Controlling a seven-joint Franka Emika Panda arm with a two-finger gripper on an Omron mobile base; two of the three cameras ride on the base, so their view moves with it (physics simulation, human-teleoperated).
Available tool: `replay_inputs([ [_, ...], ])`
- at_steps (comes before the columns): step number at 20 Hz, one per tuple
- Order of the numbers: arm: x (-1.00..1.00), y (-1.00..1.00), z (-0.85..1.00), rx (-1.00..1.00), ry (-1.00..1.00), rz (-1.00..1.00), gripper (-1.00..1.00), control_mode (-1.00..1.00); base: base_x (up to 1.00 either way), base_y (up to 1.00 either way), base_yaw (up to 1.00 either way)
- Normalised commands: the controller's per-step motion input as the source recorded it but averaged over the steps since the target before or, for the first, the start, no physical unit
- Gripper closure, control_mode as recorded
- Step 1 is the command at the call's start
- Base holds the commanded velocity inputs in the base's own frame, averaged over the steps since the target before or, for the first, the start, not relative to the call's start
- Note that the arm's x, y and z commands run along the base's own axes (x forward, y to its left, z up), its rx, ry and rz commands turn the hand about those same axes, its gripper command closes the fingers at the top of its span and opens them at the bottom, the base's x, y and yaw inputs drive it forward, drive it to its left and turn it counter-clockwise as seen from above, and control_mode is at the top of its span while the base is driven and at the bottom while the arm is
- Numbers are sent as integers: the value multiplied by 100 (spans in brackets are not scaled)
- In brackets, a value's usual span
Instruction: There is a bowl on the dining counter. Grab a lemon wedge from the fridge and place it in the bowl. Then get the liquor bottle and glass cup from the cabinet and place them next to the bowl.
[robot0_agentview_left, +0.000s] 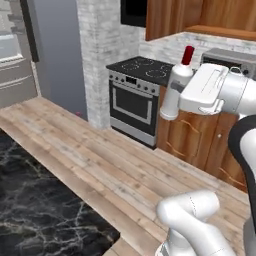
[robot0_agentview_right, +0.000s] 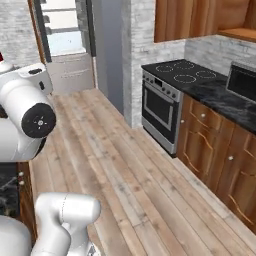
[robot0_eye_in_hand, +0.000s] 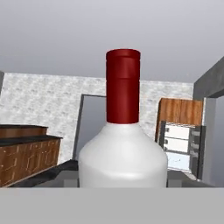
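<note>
At upper right of the left base view, the raised white arm's tool (robot0_agentview_left: 176, 95) grasps the whitish, red-capped liquor bottle (robot0_agentview_left: 175, 87) upright; the hand view adds its dark red cap (robot0_eye_in_hand: 123, 85) close up.

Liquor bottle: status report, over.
Pincer shut on liquor bottle, carried upright, red cap up. Oven beyond, clear of it. Nothing in the way.
</note>
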Motion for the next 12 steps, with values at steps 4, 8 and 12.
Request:
replay_inputs([
  [4,0,0,0,0,0,0,100,100,-100,-33,41],
  [8,0,0,0,0,0,0,100,100,-100,-21,38],
  [12,0,0,0,0,0,0,100,100,-100,20,37],
])
